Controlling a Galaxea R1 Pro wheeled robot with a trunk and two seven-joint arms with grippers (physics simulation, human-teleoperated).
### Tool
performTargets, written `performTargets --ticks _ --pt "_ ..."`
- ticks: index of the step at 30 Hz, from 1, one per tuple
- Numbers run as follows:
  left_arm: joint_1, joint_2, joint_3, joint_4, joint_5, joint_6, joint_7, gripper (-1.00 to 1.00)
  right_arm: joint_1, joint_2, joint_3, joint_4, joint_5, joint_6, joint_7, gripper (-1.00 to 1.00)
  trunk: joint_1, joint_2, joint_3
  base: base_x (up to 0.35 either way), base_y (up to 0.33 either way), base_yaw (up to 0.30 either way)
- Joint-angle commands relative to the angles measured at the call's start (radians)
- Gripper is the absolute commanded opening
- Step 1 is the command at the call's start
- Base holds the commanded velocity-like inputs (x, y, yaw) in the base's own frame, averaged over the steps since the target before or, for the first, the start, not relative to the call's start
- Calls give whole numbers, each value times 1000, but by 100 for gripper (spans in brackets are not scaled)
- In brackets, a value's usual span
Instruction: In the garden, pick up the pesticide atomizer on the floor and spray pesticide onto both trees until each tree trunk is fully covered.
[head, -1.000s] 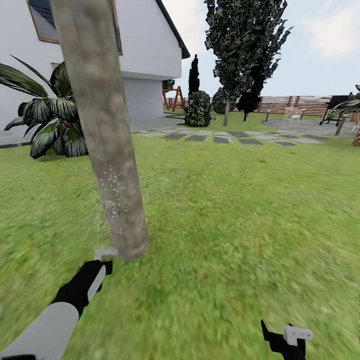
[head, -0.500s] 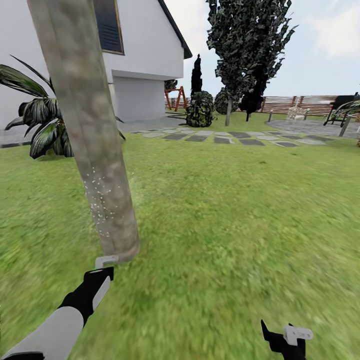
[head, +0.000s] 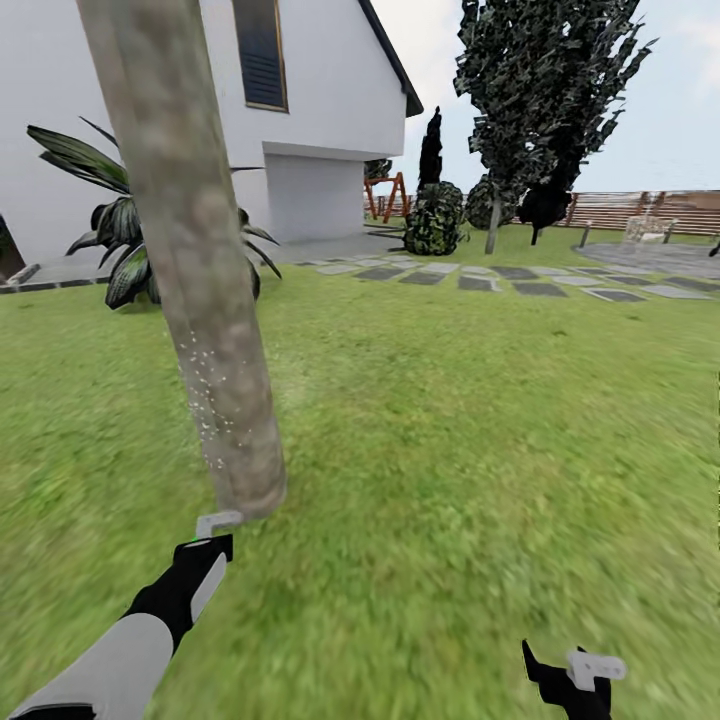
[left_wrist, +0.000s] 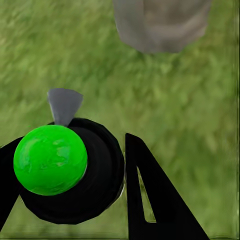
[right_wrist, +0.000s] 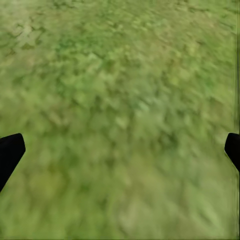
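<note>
White pesticide (head: 215, 400) specks on the near tree trunk (head: 200, 280), above the grass (head: 450, 450).
Left gripper (left_wrist: 75, 170) clasps the pesticide atomizer (left_wrist: 70, 170) just beside the trunk's base; right gripper (right_wrist: 120, 150) hangs spread wide over lawn.

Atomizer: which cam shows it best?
Left wrist view. The atomizer sits large between the left gripper's black fingers, its green top and grey nozzle aimed at the trunk base. The head view shows just its pale nozzle tip beyond the left arm. The right wrist view shows grass.
</note>
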Motion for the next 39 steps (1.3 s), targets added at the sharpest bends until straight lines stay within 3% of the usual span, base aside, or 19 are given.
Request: performTargets --ticks 1,8,21,31,39 --pt "0 -1 0 1 -1 0 0 -100 0 0 0 0 0 0 0 100 0 0 0 0 -273 8" --pt "0 -8 1 0 -1 0 0 -100 0 0 0 0 0 0 0 100 0 0 0 110 -260 29" --pt "0 -8 1 0 -1 0 0 -100 0 0 0 0 0 -1 0 100 0 0 0 232 -198 251" --pt "0 -7 3 -2 -1 0 0 -100 0 0 0 0 0 0 0 100 0 0 0 229 -196 14" --pt "0 -8 3 -2 -1 0 0 -100 0 0 0 0 0 -1 0 100 0 0 0 22 -269 226"
